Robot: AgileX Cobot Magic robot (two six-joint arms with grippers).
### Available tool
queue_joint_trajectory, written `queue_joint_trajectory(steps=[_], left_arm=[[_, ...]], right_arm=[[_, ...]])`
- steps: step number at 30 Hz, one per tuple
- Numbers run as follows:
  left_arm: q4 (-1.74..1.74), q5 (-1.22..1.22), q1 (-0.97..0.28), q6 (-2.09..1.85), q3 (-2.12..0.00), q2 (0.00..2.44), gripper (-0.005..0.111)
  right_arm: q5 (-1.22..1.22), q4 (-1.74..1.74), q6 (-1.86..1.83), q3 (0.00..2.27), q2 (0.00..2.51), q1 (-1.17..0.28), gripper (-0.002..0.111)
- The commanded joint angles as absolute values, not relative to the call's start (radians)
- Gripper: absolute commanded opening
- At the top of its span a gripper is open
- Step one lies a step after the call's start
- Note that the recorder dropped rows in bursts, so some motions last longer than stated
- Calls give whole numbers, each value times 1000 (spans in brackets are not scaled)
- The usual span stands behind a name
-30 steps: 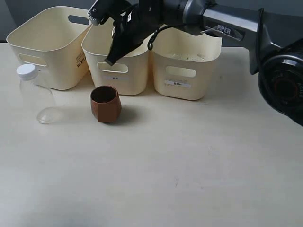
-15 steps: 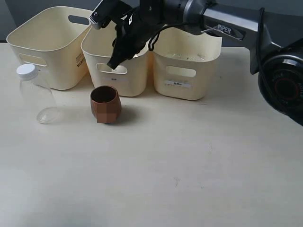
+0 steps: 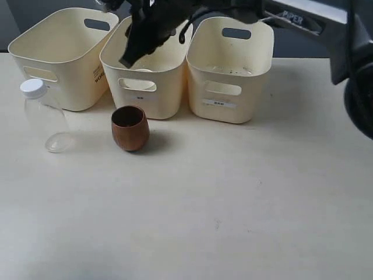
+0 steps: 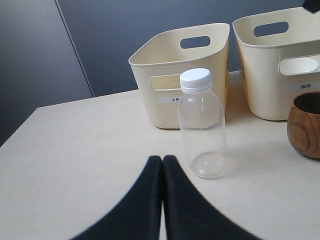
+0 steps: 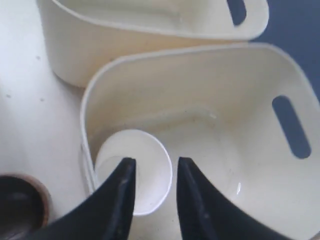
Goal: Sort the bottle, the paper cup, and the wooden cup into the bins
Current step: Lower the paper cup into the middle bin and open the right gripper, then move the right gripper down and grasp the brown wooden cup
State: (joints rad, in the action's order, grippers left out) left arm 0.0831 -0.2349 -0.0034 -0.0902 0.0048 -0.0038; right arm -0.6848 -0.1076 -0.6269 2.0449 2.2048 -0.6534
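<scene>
We hold the right gripper [image 5: 152,167] above the middle bin [image 3: 145,81], jaws apart; the paper cup [image 5: 132,172] sits inside. Left gripper [image 4: 162,167], jaws together, faces the bottle [image 4: 201,122] upright on the desk [image 3: 233,204]. Wooden cup [image 3: 129,128] stands before the bins, likely next.

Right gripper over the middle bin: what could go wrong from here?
1. The paper cup lies in the middle bin right under the open right gripper; dipping could knock it.
2. The wooden cup stands close before that bin; a low retreat might clip it.
3. The bottle looks empty, so an off-centre grasp might tip it.
</scene>
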Motion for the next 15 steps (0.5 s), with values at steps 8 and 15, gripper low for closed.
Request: queue_joint_trajectory(steps=[8, 15], left_arm=[[81, -232, -4, -88, 0, 0, 0], [81, -232, -4, -88, 0, 0, 0]], right_arm=[[-1033, -128, -760, 2051, 1987, -788, 29], [-1108, -170, -760, 2047, 2035, -798, 43]])
